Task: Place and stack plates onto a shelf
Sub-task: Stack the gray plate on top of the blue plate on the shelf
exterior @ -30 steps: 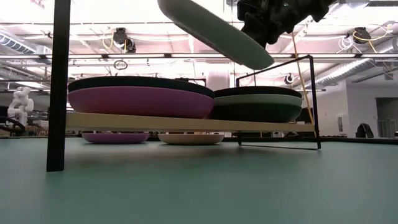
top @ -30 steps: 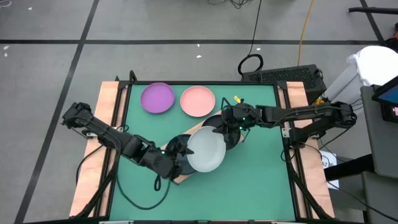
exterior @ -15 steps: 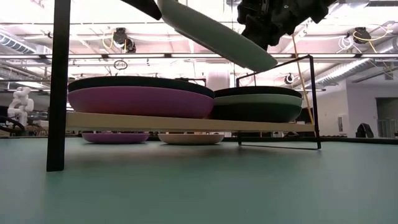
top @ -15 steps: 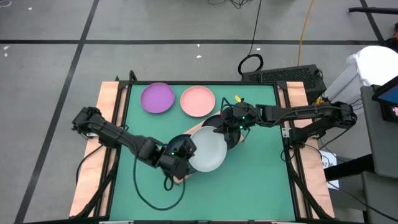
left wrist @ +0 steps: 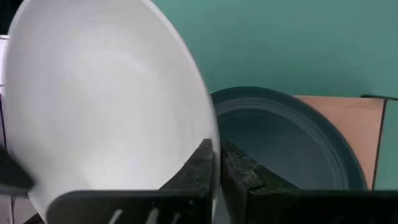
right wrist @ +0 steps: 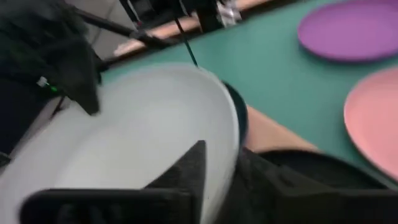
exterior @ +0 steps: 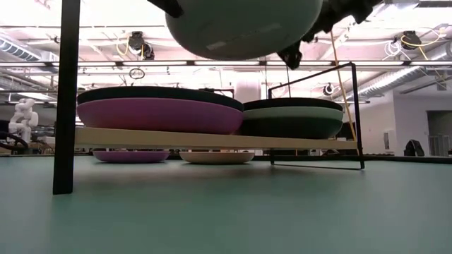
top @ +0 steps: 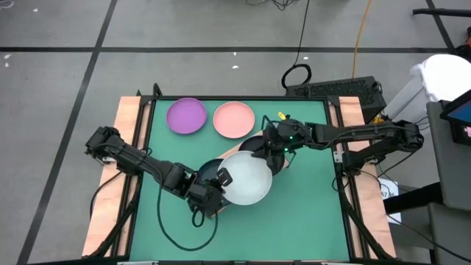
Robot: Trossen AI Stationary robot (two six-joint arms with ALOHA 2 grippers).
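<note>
The left gripper (top: 218, 184) is at about seven o'clock from the table's centre in the high view. Its jaws are clenched on the rim of the pale mint plate (top: 246, 179); in the left wrist view the two dark fingers (left wrist: 200, 167) pinch the white edge (left wrist: 112, 106). This plate is in the air above the shelf (exterior: 212, 138), nearly level in the low view (exterior: 244, 27). Under it on the shelf lies a dark teal plate (left wrist: 280, 140). In the low view the shelf holds a purple plate with a dark one on top (exterior: 159, 113) and, at three o'clock from it, a second stack of dark and pale plates (exterior: 293, 116).

At about eleven o'clock on the table a purple plate (top: 186, 115) lies flat on the green top, and just at three o'clock from it a pink plate (top: 234, 119), near but apart.

The right gripper (top: 278, 147) is at about two o'clock from the pale plate, at its rim. In the right wrist view its fingers (right wrist: 189, 168) stand on both sides of the rim (right wrist: 143, 130); whether they press or are released I cannot tell.
</note>
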